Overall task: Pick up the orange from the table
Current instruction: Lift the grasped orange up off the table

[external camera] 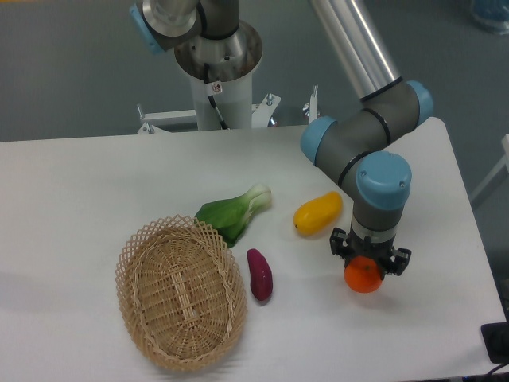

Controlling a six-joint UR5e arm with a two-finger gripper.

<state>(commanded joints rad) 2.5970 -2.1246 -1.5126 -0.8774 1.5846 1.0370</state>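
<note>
from my feed: table (pixel 95 183) matte white, smooth | orange (pixel 363 276) glossy skin | basket (pixel 180 293) rough woven wicker | arm (pixel 354 44) brushed metal tube, blue plastic caps | yellow fruit (pixel 317 213) smooth, slight sheen

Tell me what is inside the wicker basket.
Nothing shows inside the wicker basket; only its woven bottom is visible. The orange sits apart at the gripper, whose upper part hides the fruit's top.

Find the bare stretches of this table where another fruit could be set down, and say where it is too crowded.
The table is bare along its left and far side, above the basket and the bok choy. A strip lies bare along the near edge, right of the basket. It is crowded mid-right: the purple vegetable, yellow fruit, gripper and orange cluster there.
</note>
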